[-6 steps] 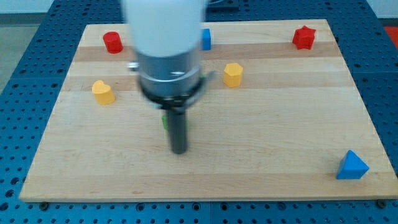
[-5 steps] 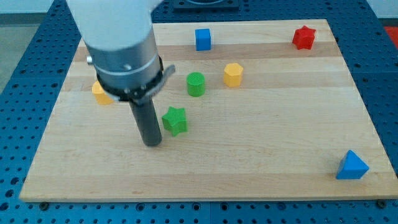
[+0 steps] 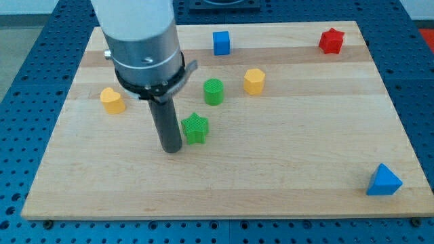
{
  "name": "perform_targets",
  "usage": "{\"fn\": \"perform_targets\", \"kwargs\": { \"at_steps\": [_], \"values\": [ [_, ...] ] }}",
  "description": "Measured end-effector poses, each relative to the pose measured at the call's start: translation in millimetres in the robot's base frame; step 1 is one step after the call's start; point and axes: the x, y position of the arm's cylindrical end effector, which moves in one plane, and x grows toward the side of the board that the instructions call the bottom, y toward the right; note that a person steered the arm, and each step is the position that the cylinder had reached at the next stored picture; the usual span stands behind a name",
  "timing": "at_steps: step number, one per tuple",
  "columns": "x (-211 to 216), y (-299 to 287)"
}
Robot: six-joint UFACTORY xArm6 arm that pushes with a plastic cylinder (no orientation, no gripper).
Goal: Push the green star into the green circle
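The green star point(image 3: 195, 127) lies near the middle of the wooden board point(image 3: 285, 149). The green circle point(image 3: 213, 91), a short cylinder, stands just above and to the right of it, a small gap apart. My tip point(image 3: 171, 148) rests on the board at the star's lower left, very close to it or touching it. The rod rises from there to the arm's grey and white body point(image 3: 144, 47).
A yellow block point(image 3: 112, 100) sits to the left and a yellow hexagon point(image 3: 254, 80) to the right of the circle. A blue cube point(image 3: 221, 43) and a red star point(image 3: 331, 41) are near the top edge. A blue triangle point(image 3: 384, 180) lies at bottom right.
The arm swung left off the green blocks, then edged right. The green star has shifted slightly up and right toward the circle.
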Motion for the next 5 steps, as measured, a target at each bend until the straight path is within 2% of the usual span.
{"fn": "perform_targets", "kwargs": {
  "at_steps": [1, 2, 3, 4, 5],
  "values": [
    [-3.1, 32.8],
    [-11.0, 33.0],
    [-55.6, 33.0],
    [-80.9, 33.0],
    [-79.0, 31.7]
  ]
}}
